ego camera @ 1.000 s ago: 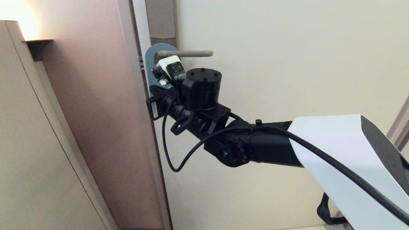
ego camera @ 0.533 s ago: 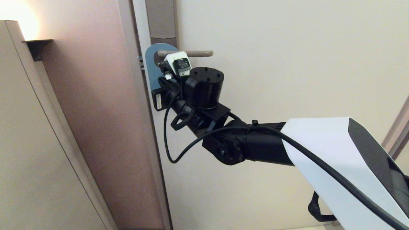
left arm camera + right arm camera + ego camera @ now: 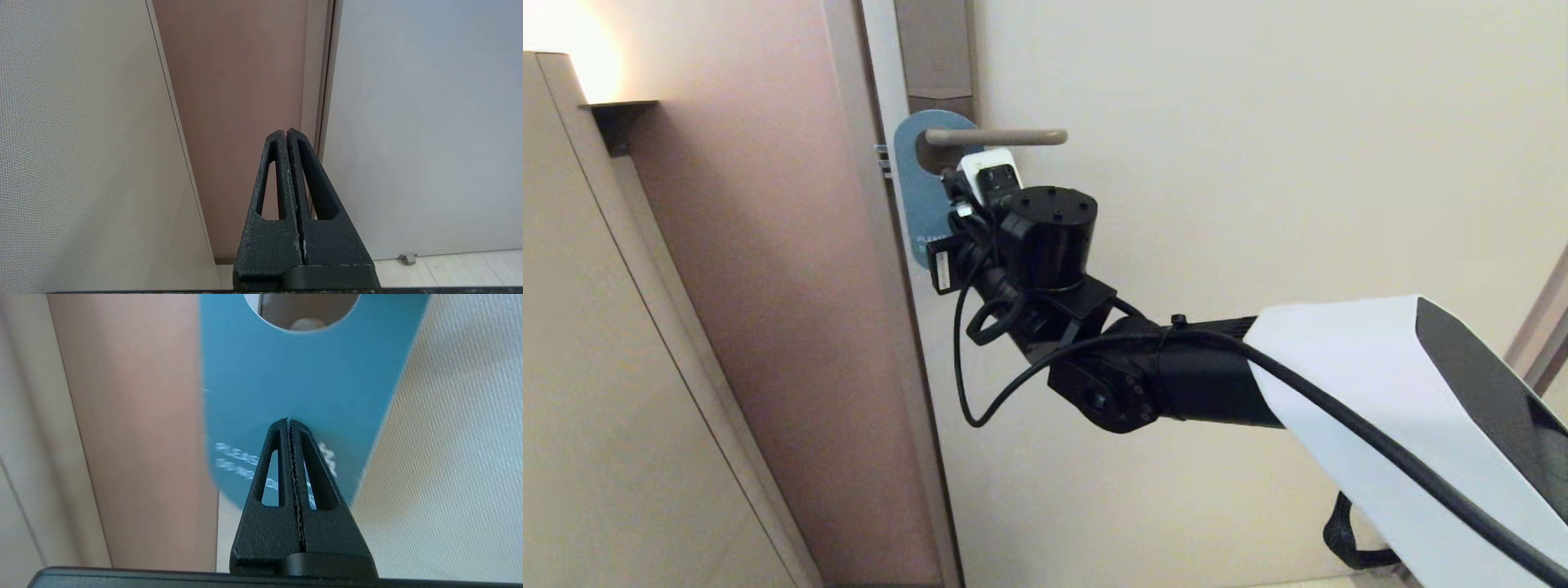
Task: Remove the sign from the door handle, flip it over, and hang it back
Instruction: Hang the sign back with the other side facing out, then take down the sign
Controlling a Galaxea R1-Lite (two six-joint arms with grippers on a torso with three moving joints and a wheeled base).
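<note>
- Sign (image 3: 920, 204): blue side out, hanging on the door handle (image 3: 1005, 137) in the upper middle of the head view, flat against the door (image 3: 1258, 147).
- Right gripper (image 3: 289, 421): fingers pressed together, empty, tips pointing at the sign's face just above its white lettering.
- Left gripper (image 3: 286, 131): closed, empty, facing the door frame (image 3: 245, 81), off to the side.
</note>
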